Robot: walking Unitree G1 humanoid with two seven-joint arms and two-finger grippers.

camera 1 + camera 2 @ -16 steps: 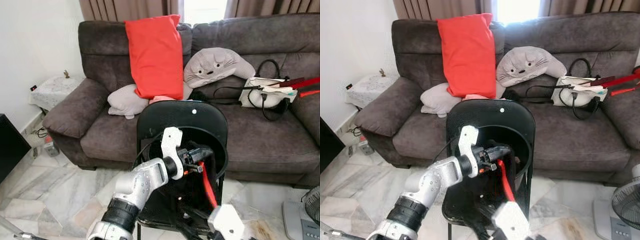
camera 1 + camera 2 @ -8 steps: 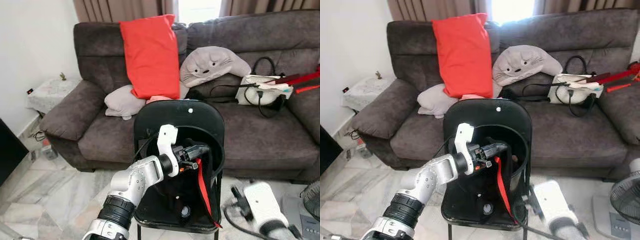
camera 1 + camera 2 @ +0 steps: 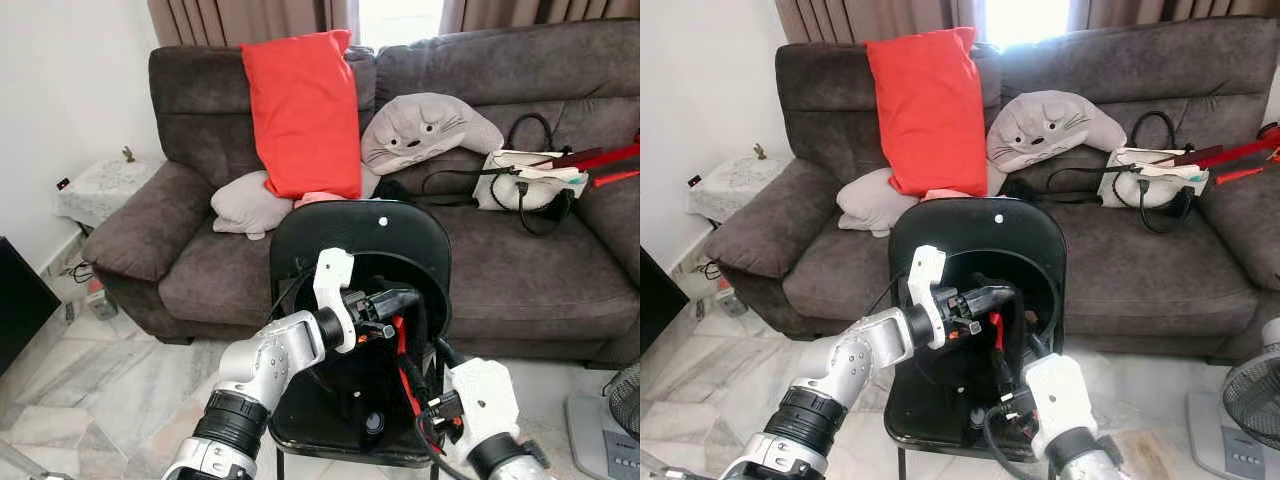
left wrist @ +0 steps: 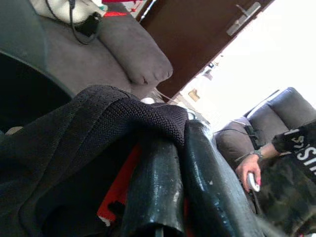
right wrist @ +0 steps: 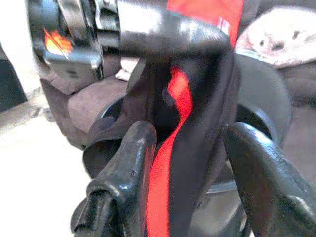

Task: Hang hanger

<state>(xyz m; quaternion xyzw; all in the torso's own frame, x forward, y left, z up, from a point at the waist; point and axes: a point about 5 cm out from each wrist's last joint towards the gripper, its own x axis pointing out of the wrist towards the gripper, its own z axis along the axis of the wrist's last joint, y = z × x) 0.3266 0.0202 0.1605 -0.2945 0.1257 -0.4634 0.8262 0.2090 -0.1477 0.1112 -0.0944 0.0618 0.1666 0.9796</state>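
Head views: left gripper (image 3: 405, 297) reaches over the black chair (image 3: 385, 225) before the sofa (image 3: 520, 270), pressed together on a dark garment (image 3: 985, 345) with a red stripe; right gripper (image 3: 425, 385) moves in at the chair's front edge beside the hanging cloth.
Left wrist: fingers (image 4: 153, 182) pinch knitted dark cloth; a person's hand (image 4: 249, 173) shows beyond.
Right wrist: fingers (image 5: 126, 163) spread either side of the garment (image 5: 197, 128).
Hanger: cannot be made out.
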